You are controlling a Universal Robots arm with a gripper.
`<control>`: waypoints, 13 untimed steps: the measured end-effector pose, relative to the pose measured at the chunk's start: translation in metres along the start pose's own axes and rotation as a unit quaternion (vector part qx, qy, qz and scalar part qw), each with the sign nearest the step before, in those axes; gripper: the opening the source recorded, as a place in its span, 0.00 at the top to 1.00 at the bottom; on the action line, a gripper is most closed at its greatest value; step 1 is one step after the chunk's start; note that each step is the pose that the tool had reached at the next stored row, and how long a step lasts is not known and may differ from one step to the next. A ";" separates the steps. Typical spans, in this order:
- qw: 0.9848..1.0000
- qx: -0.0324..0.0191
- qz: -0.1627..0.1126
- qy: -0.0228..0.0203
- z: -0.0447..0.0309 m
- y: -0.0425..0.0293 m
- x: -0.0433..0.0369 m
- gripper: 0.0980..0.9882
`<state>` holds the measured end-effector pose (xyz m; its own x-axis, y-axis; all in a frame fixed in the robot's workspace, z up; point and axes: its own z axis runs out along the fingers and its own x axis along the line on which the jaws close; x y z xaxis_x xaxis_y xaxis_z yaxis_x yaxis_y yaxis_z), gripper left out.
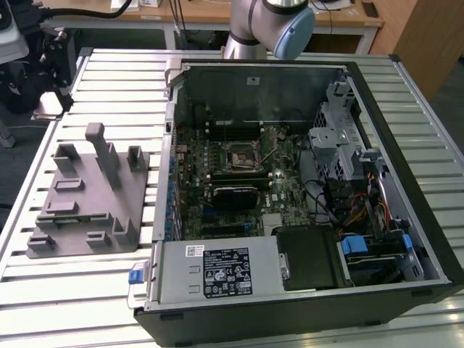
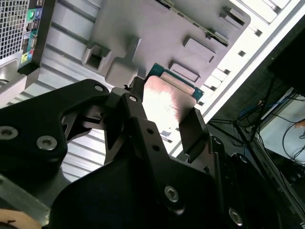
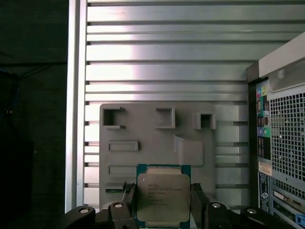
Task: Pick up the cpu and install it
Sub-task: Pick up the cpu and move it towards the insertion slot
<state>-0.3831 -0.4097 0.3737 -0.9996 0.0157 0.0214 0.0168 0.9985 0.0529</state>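
End effector (image 3: pixel 163 205) clenched on the cpu (image 3: pixel 163 191), raised over the grey holder tray (image 1: pixel 80 206) at the exterior view's left; pick-up in hand, seating in the motherboard socket (image 1: pixel 239 156) demands square alignment

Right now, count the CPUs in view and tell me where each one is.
1. The cpu is clamped in the gripper, with the grey holder tray beyond it in both wrist views. Whether the motherboard socket holds another, I cannot tell.

Exterior view: high and oblique, over the computer case (image 1: pixel 254 87) and the holder tray (image 1: pixel 87 196) beside it. Both wrist views: above the holder tray (image 3: pixel 152 143) (image 2: pixel 143 24), facing down past the gripper (image 3: pixel 163 200) (image 2: pixel 167 107). All three share the holder tray.
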 end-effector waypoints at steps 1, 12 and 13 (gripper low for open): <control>1.000 0.000 0.000 -0.001 0.0000 0.0001 -0.0012 0.50; 1.000 0.000 0.000 -0.006 -0.0003 0.0011 -0.0134 0.50; 1.000 0.000 0.000 -0.006 -0.0003 0.0013 -0.0161 0.50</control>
<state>-0.3669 -0.4087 0.3738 -0.9998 0.0156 0.0094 0.0161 0.9985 0.0522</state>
